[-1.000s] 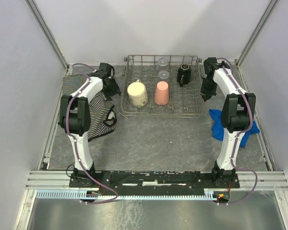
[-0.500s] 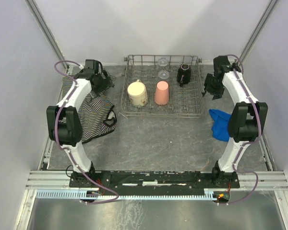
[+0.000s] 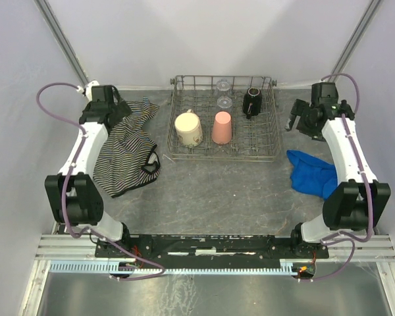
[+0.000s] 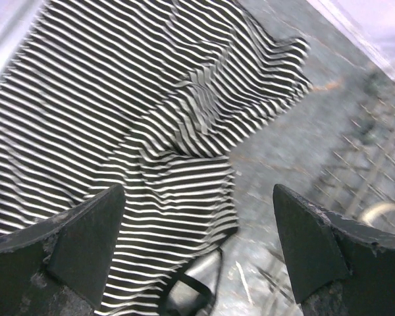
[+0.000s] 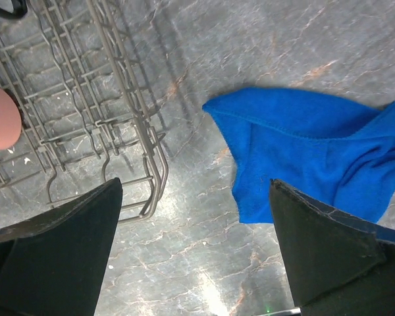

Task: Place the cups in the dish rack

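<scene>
My left gripper (image 4: pixel 197 194) stands with its two fingers spread as wide as they go and nothing between them, above a black-and-white striped cloth (image 3: pixel 127 148); my right gripper (image 5: pixel 196 185) is spread just as wide, also empty, above the bare table (image 3: pixel 217 191) between the rack's right side and a bright blue cloth (image 3: pixel 313 172). I count four cups, all inside the large grey wire dish rack (image 3: pixel 255 137) at the far middle of the table; one cream floral mug (image 3: pixel 188 128) at front left; one salmon-pink plastic tumbler (image 3: pixel 222 127) just beside it on the right; one small clear glass (image 3: pixel 224 102) behind the tumbler, near the back rail; one black mug (image 3: pixel 252 101) at back right. Two cloths, one rack, two arms. The mug's print is too small for me to read.
</scene>
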`<action>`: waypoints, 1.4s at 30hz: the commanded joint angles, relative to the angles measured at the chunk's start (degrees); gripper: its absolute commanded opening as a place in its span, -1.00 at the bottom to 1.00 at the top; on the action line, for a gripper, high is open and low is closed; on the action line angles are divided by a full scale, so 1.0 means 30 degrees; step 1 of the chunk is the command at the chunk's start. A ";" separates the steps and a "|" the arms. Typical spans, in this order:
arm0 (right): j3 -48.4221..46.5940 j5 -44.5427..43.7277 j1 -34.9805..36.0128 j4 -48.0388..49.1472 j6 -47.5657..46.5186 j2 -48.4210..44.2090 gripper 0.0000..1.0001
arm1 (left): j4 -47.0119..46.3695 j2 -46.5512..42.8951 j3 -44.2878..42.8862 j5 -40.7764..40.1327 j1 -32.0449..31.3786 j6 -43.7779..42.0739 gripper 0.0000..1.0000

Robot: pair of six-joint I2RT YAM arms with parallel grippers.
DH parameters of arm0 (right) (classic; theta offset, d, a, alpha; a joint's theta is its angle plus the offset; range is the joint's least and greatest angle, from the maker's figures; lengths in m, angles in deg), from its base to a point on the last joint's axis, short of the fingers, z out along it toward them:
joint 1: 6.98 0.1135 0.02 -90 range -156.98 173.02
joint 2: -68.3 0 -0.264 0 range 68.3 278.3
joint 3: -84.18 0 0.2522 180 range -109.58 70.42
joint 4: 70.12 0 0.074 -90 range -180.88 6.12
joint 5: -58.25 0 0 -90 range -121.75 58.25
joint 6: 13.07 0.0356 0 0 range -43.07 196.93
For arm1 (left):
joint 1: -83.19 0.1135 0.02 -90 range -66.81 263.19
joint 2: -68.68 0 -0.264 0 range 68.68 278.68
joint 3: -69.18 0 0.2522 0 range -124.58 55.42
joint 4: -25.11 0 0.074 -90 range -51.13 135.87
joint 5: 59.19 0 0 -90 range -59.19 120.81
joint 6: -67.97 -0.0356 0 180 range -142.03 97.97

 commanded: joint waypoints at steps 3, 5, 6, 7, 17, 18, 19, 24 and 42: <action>0.0433 0.0791 -0.0417 0.0939 0.0227 -0.1570 1.00 | -0.7256 -0.2373 0.6411 -0.2287 0.0158 -0.4354 0.99; 0.0495 0.0526 -0.0443 0.0915 0.0131 -0.1847 1.00 | -1.0938 -0.3078 0.9217 0.0392 0.0145 -0.6862 0.99; 0.0472 0.0452 -0.0465 0.0874 0.0044 -0.1912 1.00 | -1.1909 -0.3344 1.0300 0.1438 0.0137 -0.7905 0.98; 0.0451 0.0259 -0.0468 0.0844 -0.0040 -0.1884 1.00 | -1.2609 -0.3513 1.1612 0.1481 0.0165 -0.7974 0.99; 0.2305 -0.1738 -0.0465 0.2913 -0.0619 -0.0875 0.99 | -2.8578 -0.4885 2.1997 0.2583 0.0181 -0.8977 0.99; 0.3178 -0.2142 -0.0457 0.3742 -0.0877 -0.1128 0.99 | -3.0238 -0.4742 2.2782 0.2679 0.0182 -0.8902 0.99; 0.4126 -0.1863 -0.0452 0.4718 -0.1499 -0.1408 1.00 | -3.1581 -0.4387 2.3374 0.2727 0.0207 -0.8882 0.99; 0.8636 0.1538 -0.0777 1.0327 -0.3632 -0.2203 0.99 | -3.9115 -0.0831 2.5372 0.3689 0.0235 -0.9123 0.99; 2.2068 0.0385 -0.0510 3.4354 -0.4287 -0.2520 1.00 | -3.4048 -0.1343 2.3174 0.3975 0.0378 -0.9050 0.99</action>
